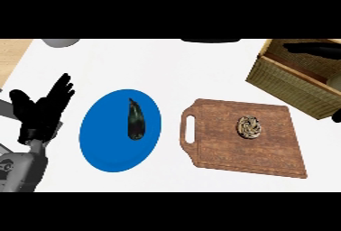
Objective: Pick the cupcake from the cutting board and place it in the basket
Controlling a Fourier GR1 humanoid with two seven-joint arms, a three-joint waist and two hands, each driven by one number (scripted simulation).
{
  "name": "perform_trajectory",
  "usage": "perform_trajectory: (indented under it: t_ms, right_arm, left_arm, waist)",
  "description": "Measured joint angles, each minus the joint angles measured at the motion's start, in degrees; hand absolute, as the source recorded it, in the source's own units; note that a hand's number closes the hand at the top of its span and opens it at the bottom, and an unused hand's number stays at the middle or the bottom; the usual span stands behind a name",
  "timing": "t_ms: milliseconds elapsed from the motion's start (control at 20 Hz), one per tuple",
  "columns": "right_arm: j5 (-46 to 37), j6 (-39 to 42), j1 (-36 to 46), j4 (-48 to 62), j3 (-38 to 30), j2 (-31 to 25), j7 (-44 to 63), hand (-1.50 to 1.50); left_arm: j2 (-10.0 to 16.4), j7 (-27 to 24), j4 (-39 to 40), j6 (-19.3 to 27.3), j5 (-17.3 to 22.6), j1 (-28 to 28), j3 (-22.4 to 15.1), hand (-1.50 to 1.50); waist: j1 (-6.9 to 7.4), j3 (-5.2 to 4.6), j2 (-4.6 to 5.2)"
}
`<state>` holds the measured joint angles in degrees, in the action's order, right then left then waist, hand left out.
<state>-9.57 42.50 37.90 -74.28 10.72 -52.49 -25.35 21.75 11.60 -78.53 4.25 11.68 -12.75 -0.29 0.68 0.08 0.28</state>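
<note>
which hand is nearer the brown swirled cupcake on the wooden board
Right. Right hand: up-right of cupcake, at the wicker basket. Left hand: far left, beyond the blue plate.

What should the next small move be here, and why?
Probably move the right hand, now above the basket, across to the cupcake, which sits untouched on the cutting board. The left hand rests open at the view's left, farther away.

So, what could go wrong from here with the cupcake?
1. The cupcake is small and round, so it may get pushed across the cutting board instead of being lifted.
2. The basket has a tall wall facing the board; a low carry might hit it.
</note>
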Motion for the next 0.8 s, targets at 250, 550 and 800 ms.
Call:
perform_trajectory:
  t_ms: [250,550,800]
  right_arm:
    - [-4.4,-7.4,-3.0,3.9,3.5,4.5,-6.0,-1.50]
    - [-7.7,-14.0,-5.8,8.6,6.3,11.1,-11.3,-1.50]
    - [-9.8,-15.8,-5.5,12.8,7.7,16.1,-12.3,-1.50]
  left_arm:
    - [-0.6,-0.7,1.4,-0.5,-0.5,-0.9,0.3,0.00]
    - [0.3,-1.1,1.4,-2.5,-0.1,0.1,1.9,0.00]
    - [-0.7,1.2,-1.3,-1.5,-1.0,0.4,1.7,0.00]
  waist:
    - [0.21,-0.01,0.10]
    - [0.13,-0.04,-0.04]
    - [0.08,-0.06,-0.14]
